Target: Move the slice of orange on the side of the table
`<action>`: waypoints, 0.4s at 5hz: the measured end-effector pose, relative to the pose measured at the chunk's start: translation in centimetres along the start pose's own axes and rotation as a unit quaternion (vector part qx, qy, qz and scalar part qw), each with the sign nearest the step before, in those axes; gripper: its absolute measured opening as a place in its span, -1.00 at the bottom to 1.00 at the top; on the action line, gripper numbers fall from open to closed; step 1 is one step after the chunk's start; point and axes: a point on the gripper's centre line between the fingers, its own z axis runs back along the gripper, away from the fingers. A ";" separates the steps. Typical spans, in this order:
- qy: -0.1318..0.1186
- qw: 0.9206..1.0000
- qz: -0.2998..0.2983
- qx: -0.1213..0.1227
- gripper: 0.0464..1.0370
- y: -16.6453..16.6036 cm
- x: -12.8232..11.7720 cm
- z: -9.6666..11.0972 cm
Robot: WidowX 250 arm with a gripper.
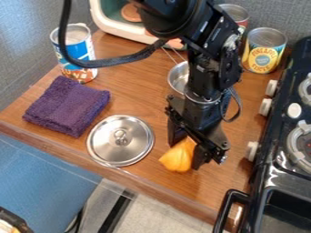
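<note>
1. Taking twelve o'clock as the top of the camera view, the gripper hangs down between the lid and the stove, its two fingers closed on the orange slice, one on either side of it.
2. The slice is low over the wooden counter, between three and four o'clock from the metal lid; I cannot tell whether its lower end touches the wood.
3. The lid lies flat near the counter's front edge, its knob upward.
4. A folded purple towel lies just beside the lid, between ten and eleven o'clock from it.
5. At twelve o'clock from the towel stands a blue-and-white can, upright.
6. A small metal pot sits at twelve o'clock from the slice, partly hidden by the arm.
7. At two o'clock from the pot stands a yellow-labelled can, with another can behind it at eleven o'clock.
8. A white-rimmed container is at eleven o'clock from the pot, against the wall.
9. The black stove is at three o'clock from the slice.
</note>
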 end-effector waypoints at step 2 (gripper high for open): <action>-0.018 1.000 0.002 -0.009 0.94 -0.4 -0.2 2.4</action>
